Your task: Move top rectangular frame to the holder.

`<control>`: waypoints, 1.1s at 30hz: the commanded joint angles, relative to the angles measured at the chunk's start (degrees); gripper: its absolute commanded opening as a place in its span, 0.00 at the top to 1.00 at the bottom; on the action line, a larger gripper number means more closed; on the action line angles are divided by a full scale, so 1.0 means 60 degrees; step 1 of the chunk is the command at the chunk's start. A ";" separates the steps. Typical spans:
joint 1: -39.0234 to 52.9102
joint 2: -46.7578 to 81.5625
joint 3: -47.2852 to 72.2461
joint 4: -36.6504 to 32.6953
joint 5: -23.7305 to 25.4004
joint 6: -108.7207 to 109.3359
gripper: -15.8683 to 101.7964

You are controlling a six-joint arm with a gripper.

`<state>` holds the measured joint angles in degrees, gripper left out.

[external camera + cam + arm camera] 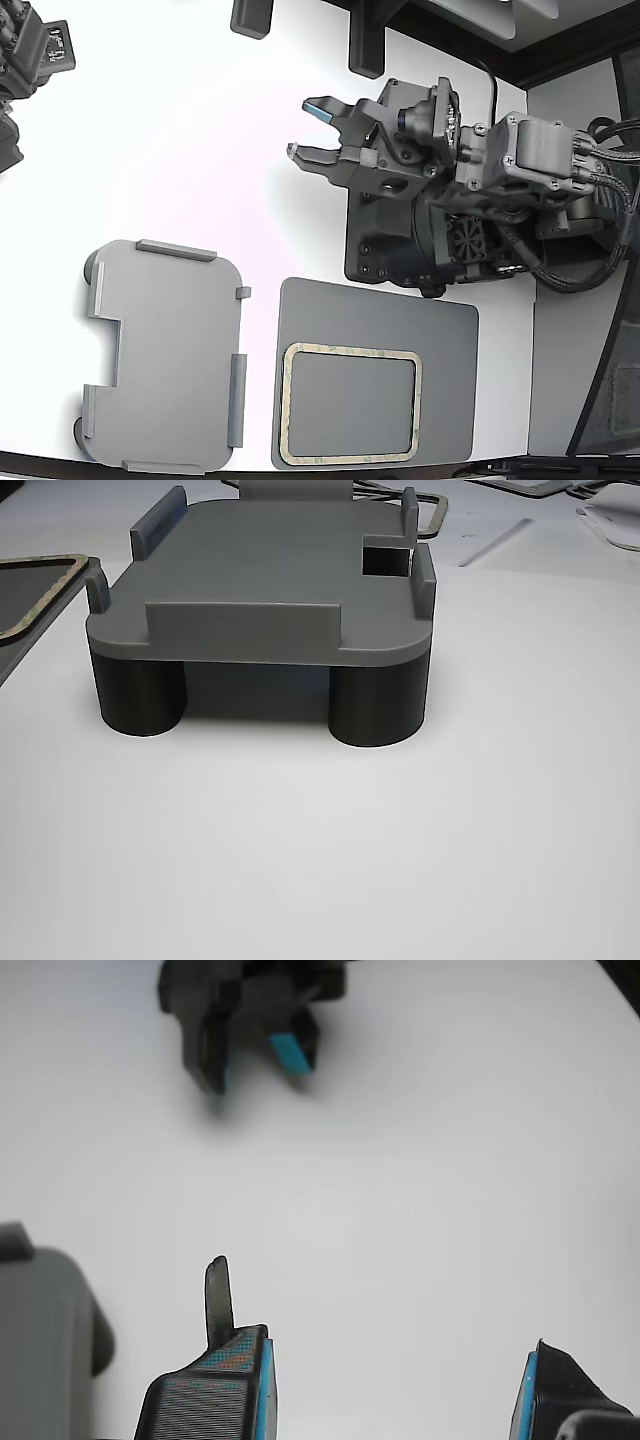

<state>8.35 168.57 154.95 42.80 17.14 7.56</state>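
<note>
Where it lies flat, the beige speckled frame [350,404] outlines an open centre.

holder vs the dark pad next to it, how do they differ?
The holder is lighter grey; the dark pad is a darker grey. The holder has raised edge tabs and a stepped notch; the pad is a plain flat sheet. The holder stands on round feet, seen in the other view; the pad lies flat on the table. The holder's top is bare; the pad carries the rectangular frame. Both are rounded rectangles.
</note>
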 commanded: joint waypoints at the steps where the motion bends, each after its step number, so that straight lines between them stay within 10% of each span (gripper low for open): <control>1: -0.0132 0.0117 -0.0630 0.2227 0.0044 0.0454 0.02; 33: -0.0132 -0.0264 -0.0952 0.2212 0.0293 0.0557 0.02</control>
<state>8.35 166.38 151.26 56.69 18.90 11.43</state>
